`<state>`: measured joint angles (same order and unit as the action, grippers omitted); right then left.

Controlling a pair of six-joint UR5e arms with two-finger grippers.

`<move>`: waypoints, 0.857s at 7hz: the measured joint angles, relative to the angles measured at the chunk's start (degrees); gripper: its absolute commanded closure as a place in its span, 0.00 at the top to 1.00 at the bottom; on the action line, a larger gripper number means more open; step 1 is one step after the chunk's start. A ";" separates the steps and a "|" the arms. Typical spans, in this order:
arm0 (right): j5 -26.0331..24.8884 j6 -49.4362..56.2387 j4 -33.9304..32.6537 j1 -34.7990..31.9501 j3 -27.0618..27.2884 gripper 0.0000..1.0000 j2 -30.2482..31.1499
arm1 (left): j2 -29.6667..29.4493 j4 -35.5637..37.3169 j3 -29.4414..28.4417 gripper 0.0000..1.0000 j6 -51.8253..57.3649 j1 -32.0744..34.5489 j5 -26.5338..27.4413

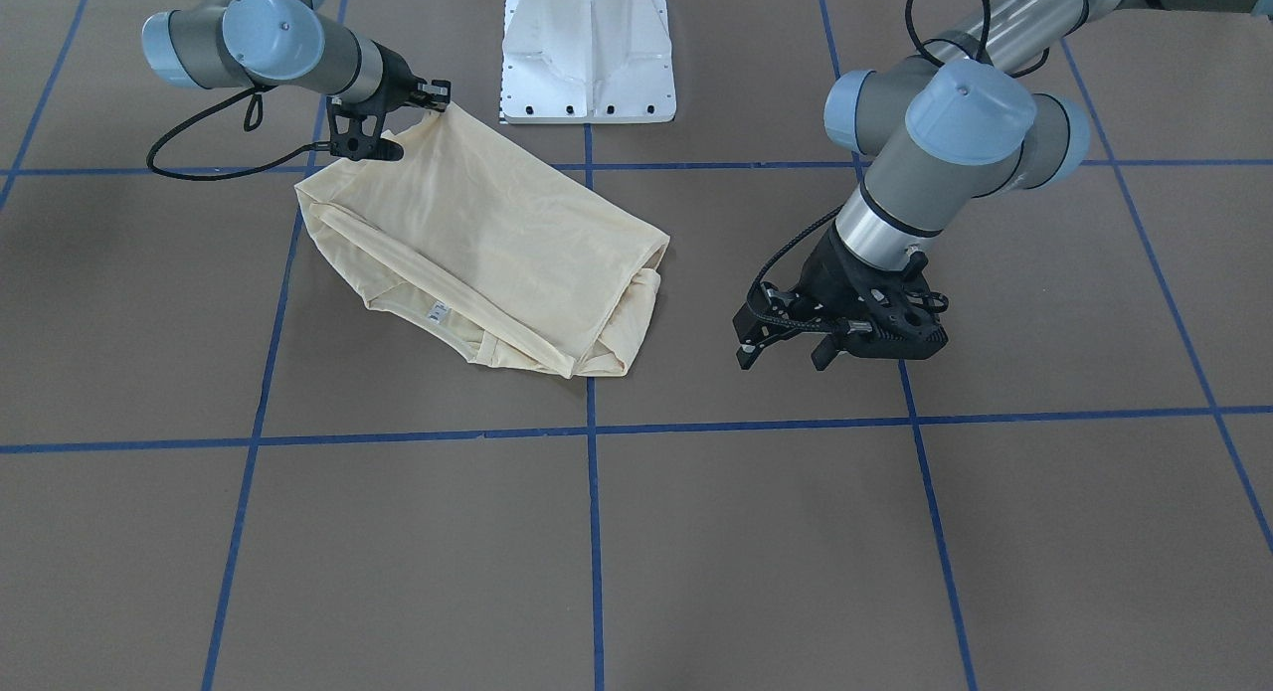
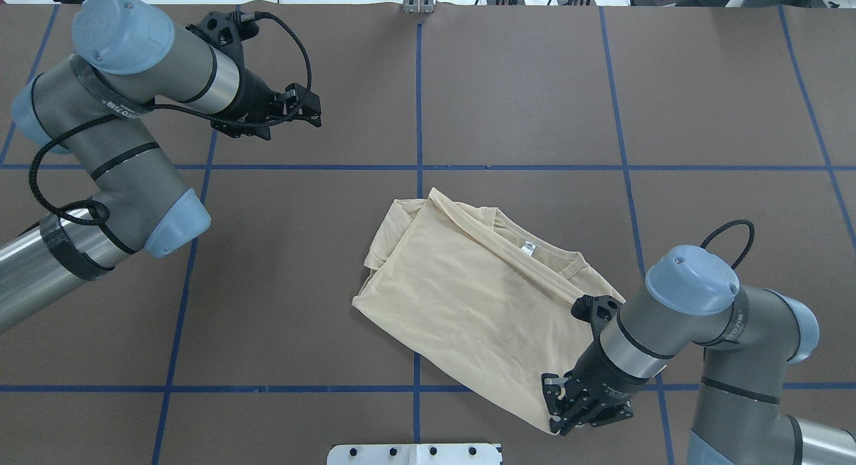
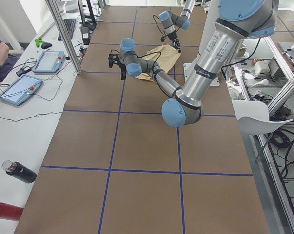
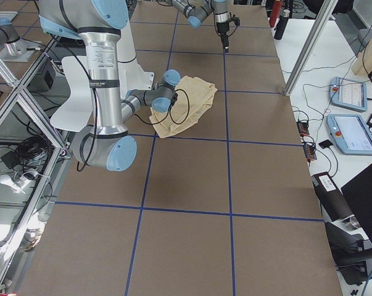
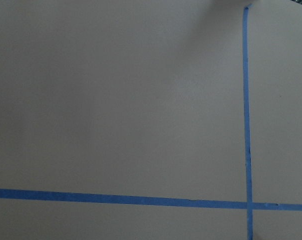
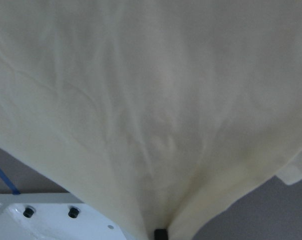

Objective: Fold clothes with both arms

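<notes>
Presently we find the T-shirt (image 2: pixel 468 298) lying partly folded on the table (image 2: pixel 281 304), right of centre in the lower half of the overhead view. Its lower corner reaches past a blue tape line (image 2: pixel 267 389) toward the white pedestal (image 2: pixel 414 453).

The right end effector (image 1: pixel 435 94) is clamped on that corner and holds it raised, so the cloth slopes down from the pinch to the table. The right wrist view shows the fabric drawn into a narrow gather at the bottom edge. The left end effector (image 1: pixel 786 355) stands with its jaws apart and empty, over bare table well clear of the garment.

Handling, in our judgement: the cloth is thin, light and limp. It drapes and creases freely, will not keep a shape unsupported, and the stacked layers may slide over one another. We judge a firm pinch at a corner or hem, through all layers, to be the sound hold. The free corner at the upper left of the bundle in the overhead view suits the left arm.

Orientation: the long axis runs diagonally, upper left to lower right in the overhead view. The neck label (image 2: pixel 527 249) and collar lie along the upper right edge. No print is visible.
</notes>
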<state>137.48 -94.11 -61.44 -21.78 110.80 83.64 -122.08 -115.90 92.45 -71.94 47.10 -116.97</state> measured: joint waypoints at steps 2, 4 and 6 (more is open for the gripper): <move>-0.22 0.02 -0.01 -4.25 -0.15 1.00 -0.89 | 1.15 -0.06 3.03 0.98 -1.49 -2.85 -0.29; -1.10 0.49 -0.02 -11.09 -0.42 1.00 -3.13 | 3.86 -0.29 9.43 0.98 -10.96 -10.22 0.35; -3.41 0.77 -0.05 -16.66 -0.38 1.00 -5.48 | 4.55 -0.08 12.61 0.98 -22.48 -19.60 6.06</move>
<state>134.07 -93.34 -61.49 -38.44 110.42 78.16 -117.53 -115.98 105.06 -94.42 27.51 -110.91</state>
